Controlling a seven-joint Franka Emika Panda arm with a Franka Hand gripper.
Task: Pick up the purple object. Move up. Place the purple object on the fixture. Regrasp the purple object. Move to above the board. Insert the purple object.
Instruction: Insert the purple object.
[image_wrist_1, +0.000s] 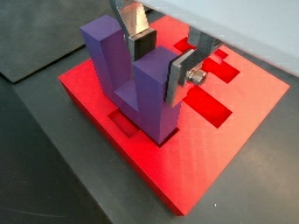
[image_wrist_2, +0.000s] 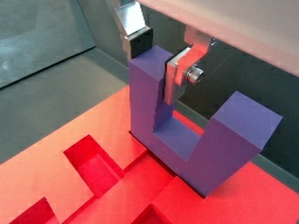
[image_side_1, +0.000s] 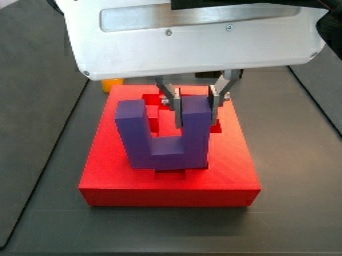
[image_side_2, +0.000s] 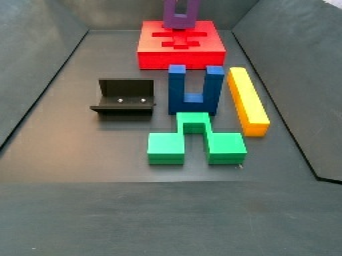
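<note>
Dark grey floor (image_side_2: 80, 120); no legible writing. Gripper (image_wrist_1: 165, 59) clamped on purple object (image_wrist_1: 135, 83) prong, upright on board (image_wrist_1: 239, 118).

- The chunky matte purple U-shaped block (image_side_1: 163, 132) stands upright on the board, its two prongs pointing up around a square notch. Its base is over a recess near the board's edge, as both wrist views show (image_wrist_1: 138, 83) (image_wrist_2: 193, 131).
- The gripper (image_wrist_1: 163, 54) is at the block's top, its silver plate fingers (image_wrist_2: 184, 68) closed on either side of one prong.
- The large thick red rectangular slab (image_side_1: 120, 175) lies flat on the dark floor, with brighter red recesses cut into its top (image_wrist_1: 216, 105).
- The low dark grey-black L-shaped fixture (image_side_2: 123, 99) stands on the floor well apart from the board, with nothing on it.
</note>
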